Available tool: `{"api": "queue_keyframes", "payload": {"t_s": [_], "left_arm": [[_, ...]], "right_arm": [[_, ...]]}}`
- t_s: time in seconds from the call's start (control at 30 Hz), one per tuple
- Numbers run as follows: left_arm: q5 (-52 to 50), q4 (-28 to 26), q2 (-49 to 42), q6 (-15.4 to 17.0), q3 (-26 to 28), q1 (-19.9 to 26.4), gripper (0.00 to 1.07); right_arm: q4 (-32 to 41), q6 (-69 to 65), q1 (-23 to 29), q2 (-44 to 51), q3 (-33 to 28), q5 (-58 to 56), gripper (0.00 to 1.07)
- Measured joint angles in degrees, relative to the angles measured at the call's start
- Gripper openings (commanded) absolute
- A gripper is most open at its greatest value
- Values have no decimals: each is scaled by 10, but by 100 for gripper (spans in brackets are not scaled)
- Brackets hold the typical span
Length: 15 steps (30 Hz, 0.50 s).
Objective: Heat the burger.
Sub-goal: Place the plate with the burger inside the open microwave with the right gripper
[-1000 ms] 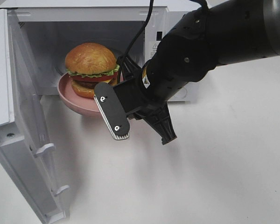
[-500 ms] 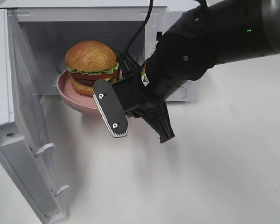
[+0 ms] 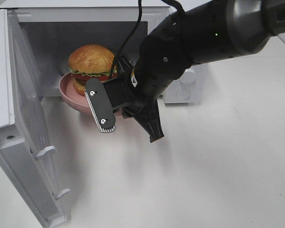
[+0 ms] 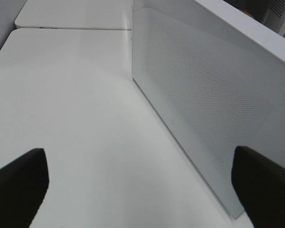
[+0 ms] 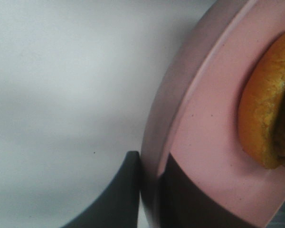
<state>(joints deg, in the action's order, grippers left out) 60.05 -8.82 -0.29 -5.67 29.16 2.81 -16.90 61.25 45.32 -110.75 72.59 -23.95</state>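
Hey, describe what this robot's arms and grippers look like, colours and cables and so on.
The right arm is rounded, glossy black, turning grey metallic toward its upper segment, with a small orange-and-white ring and a black cable along it. The right gripper is black; one flat finger carries two silver screws and a ribbed end. The left gripper shows only two blunt dark fingertips.

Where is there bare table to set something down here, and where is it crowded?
Bare: the front and right of the table, from the open door across to the right edge. Crowded: the mouth of the microwave, where the right gripper clamps the plate carrying the burger, with the arm hanging across it.
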Motion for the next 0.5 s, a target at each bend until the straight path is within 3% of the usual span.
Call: {"api": "queue_keyframes", "payload": {"t_s": [0.5], "left_arm": [[0, 0, 0, 0, 0, 0, 100]], "right_arm": [[-30, -58, -1, -50, 87, -25, 0]]}}
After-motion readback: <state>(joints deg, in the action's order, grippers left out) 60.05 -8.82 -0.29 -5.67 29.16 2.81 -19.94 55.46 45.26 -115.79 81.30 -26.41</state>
